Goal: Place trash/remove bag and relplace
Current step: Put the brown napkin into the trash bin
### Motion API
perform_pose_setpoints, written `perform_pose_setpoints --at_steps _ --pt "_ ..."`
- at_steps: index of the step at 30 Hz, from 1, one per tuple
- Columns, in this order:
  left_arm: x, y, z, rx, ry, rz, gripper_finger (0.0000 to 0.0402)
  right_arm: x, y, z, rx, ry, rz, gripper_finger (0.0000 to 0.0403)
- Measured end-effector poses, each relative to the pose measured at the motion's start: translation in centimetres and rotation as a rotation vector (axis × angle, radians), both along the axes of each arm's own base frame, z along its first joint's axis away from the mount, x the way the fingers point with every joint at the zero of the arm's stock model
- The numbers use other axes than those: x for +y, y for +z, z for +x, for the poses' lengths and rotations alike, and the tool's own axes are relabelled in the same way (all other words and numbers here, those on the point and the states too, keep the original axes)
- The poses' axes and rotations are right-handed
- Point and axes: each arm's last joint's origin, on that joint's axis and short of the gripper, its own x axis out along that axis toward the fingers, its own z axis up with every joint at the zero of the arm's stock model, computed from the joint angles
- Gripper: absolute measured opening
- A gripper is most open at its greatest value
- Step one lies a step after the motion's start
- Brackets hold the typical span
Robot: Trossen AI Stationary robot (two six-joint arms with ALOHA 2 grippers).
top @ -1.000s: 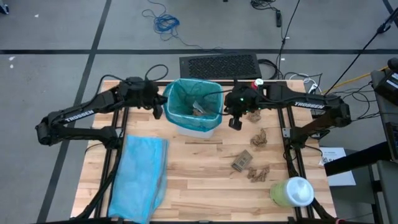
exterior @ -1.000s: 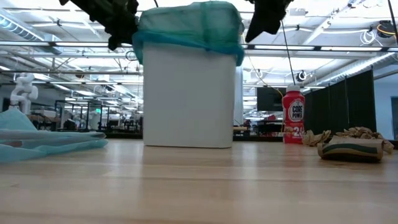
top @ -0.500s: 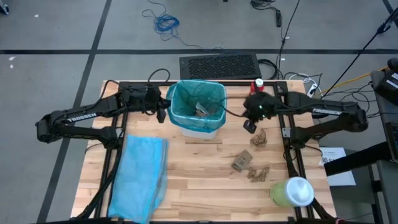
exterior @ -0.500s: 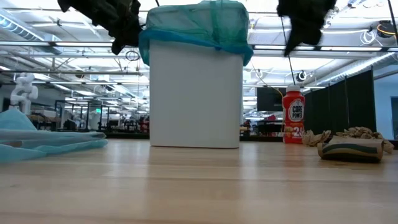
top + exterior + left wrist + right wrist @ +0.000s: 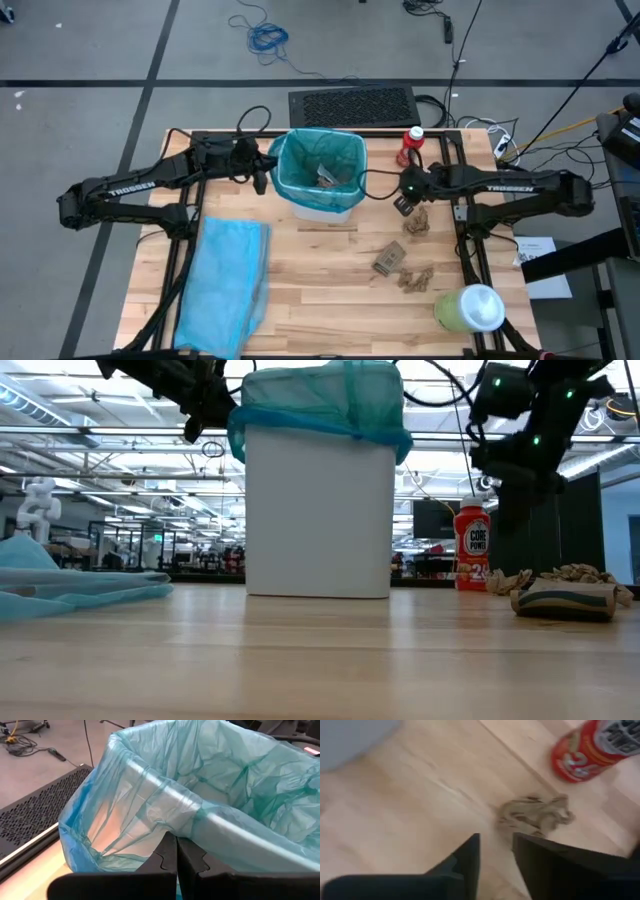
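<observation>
The counter [image 5: 320, 285] is pale butcher-block wood on a black frame. At its near edge lie a flattened sky-blue bag [image 5: 225, 285] on the left and a pale-green container with a white top [image 5: 470, 308] at the right corner. A little farther in, right of centre, brown paper scraps [image 5: 402, 265] lie scattered, with one more crumpled scrap [image 5: 417, 220] closer to the right arm.

Toward the far edge stands the white bin [image 5: 318, 520], lined with a teal-green bag [image 5: 320, 168] folded over its rim; a few scraps [image 5: 325, 178] lie inside it. The left tool [image 5: 262, 176] sits at the bin's left rim, its fingers [image 5: 170, 857] clenched together against the bag's folded edge; whether they pinch the plastic cannot be told. The right tool [image 5: 403, 205] hangs above the counter just right of the bin, fingers [image 5: 470, 857] parted with nothing between them, over the crumpled scrap [image 5: 535, 812]. A red bottle [image 5: 410, 145] stands upright at the far right edge.

Beyond the counter, the floor [image 5: 90, 120] is grey with dark lines; a black grated mat [image 5: 352, 103] and a coil of blue cable [image 5: 266, 38] lie on it. Level across the counter, the room is a large hall with ceiling lights [image 5: 90, 440] and dark partitions [image 5: 590, 525].
</observation>
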Motion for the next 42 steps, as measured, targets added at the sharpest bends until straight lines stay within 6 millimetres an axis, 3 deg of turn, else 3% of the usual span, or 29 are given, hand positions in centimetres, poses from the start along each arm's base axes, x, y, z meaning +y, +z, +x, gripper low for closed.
perform_pose_setpoints --at_steps 7,14,19,24,25,27,35,42 --pt "0.0 0.0 0.0 0.003 -0.003 0.006 0.0000 -1.7 -2.7 0.8 0.101 0.020 -0.040 0.0220" --pt "0.0 0.1 -0.1 0.014 -0.017 0.045 0.0000 -3.5 -5.8 1.1 0.218 -0.043 0.006 0.0242" --pt "-0.1 0.2 -0.2 0.012 -0.017 0.047 0.0000 -4.4 -7.6 1.3 0.288 -0.083 0.046 0.0201" --pt "-0.3 1.6 -0.8 -0.033 -0.022 0.082 0.0000 -4.2 -8.2 1.8 0.291 -0.056 0.071 0.0066" --pt "-0.4 1.8 -0.9 -0.039 -0.025 0.097 0.0000 -4.0 -8.0 1.9 0.278 -0.047 0.076 0.0035" --pt "-0.5 2.5 -1.2 -0.061 -0.025 0.120 0.0000 -3.5 -7.6 1.9 0.241 -0.020 0.100 0.0015" --pt "-0.8 3.4 -2.4 -0.096 0.015 0.161 0.0000 -0.4 -3.7 2.6 -0.050 0.140 0.269 0.0003" --pt "-0.8 3.2 -2.3 -0.081 0.017 0.156 0.0000 2.0 0.7 2.9 -0.248 0.274 0.269 0.0001"
